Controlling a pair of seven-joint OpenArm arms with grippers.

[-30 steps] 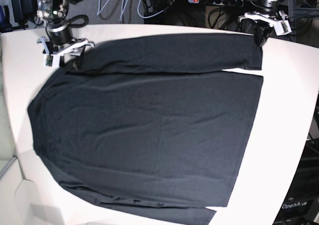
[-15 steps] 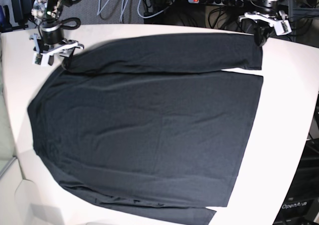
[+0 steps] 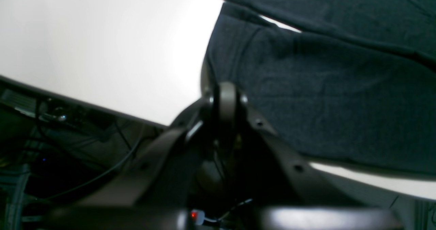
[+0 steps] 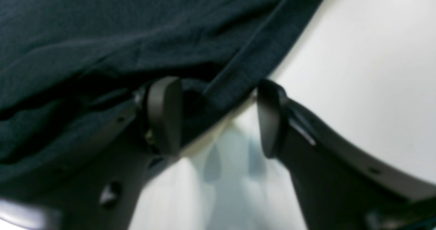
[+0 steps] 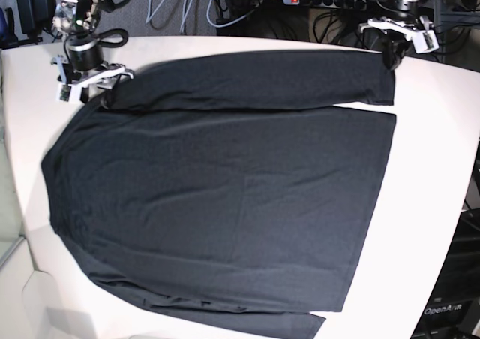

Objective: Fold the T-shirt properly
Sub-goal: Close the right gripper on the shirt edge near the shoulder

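The plain charcoal-black knit T-shirt (image 5: 225,181) lies flat on the white table (image 5: 435,174), long axis across the base view, hem toward its right. Judged an early grasp: the right fingers (image 4: 218,117) stand open astride a hemmed edge and need to close. The left fingers (image 3: 226,102) are shut, holding nothing, beside the sleeve cuff.

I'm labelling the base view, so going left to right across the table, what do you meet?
right gripper → T-shirt → left gripper → bare table
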